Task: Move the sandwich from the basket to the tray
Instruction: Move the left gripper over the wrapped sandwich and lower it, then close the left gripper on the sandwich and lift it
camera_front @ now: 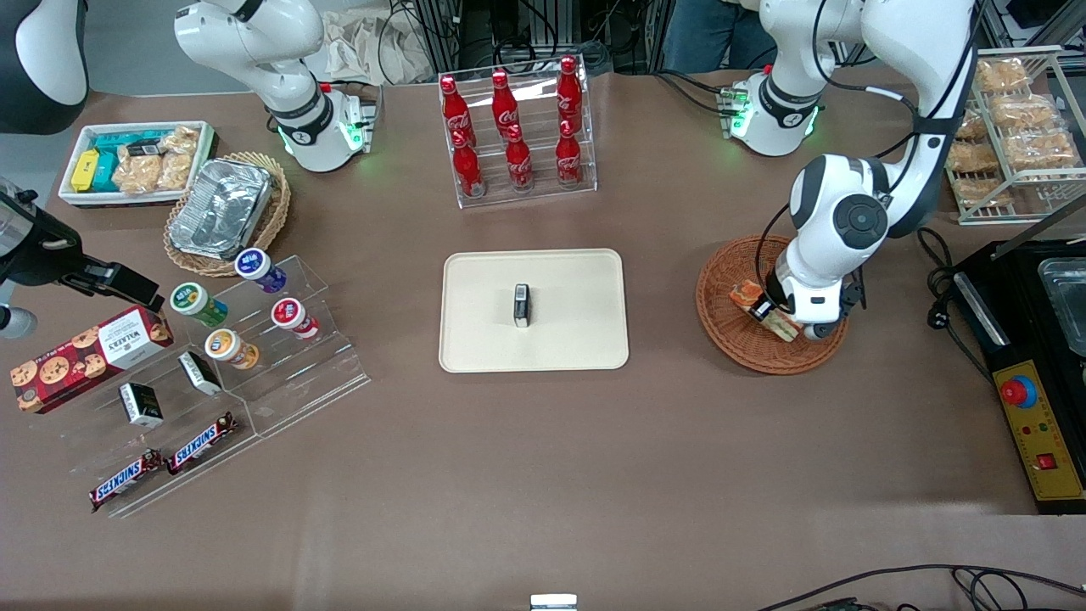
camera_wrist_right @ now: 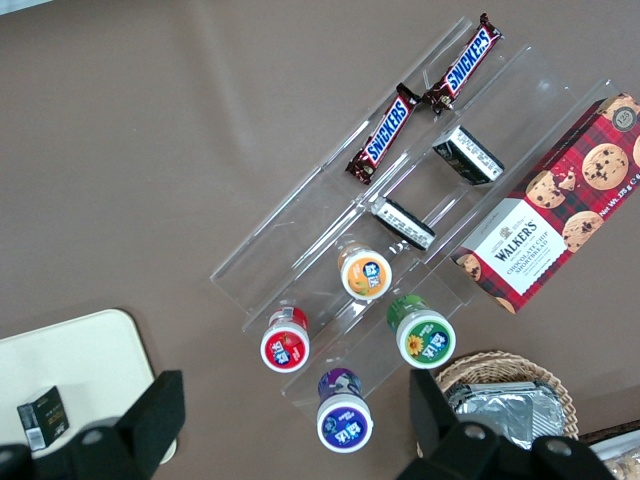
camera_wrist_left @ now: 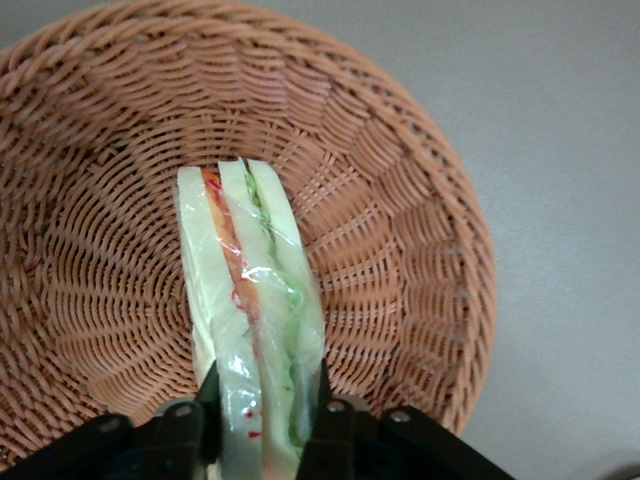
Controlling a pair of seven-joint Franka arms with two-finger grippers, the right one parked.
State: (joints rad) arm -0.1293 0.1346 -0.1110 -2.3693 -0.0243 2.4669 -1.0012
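Note:
A plastic-wrapped sandwich [camera_wrist_left: 250, 300] of white bread with orange, red and green layers stands on edge in the reddish-brown wicker basket [camera_wrist_left: 420, 250]. My gripper [camera_wrist_left: 262, 410] is down in the basket, its two black fingers [camera_wrist_left: 208, 400] pressed against the sandwich's two bread sides, shut on it. In the front view the sandwich [camera_front: 757, 305] shows beside the gripper [camera_front: 785, 321] inside the basket [camera_front: 721, 318]. The cream tray [camera_front: 577, 288] lies in the table's middle, toward the parked arm from the basket, and carries a small black-grey object [camera_front: 522, 305].
A rack of red cola bottles [camera_front: 515, 131] stands farther from the front camera than the tray. A wire shelf of bagged pastries [camera_front: 1010, 127] and a black appliance [camera_front: 1035, 356] are at the working arm's end. Clear tiered stands with snacks [camera_front: 229, 339] lie toward the parked arm's end.

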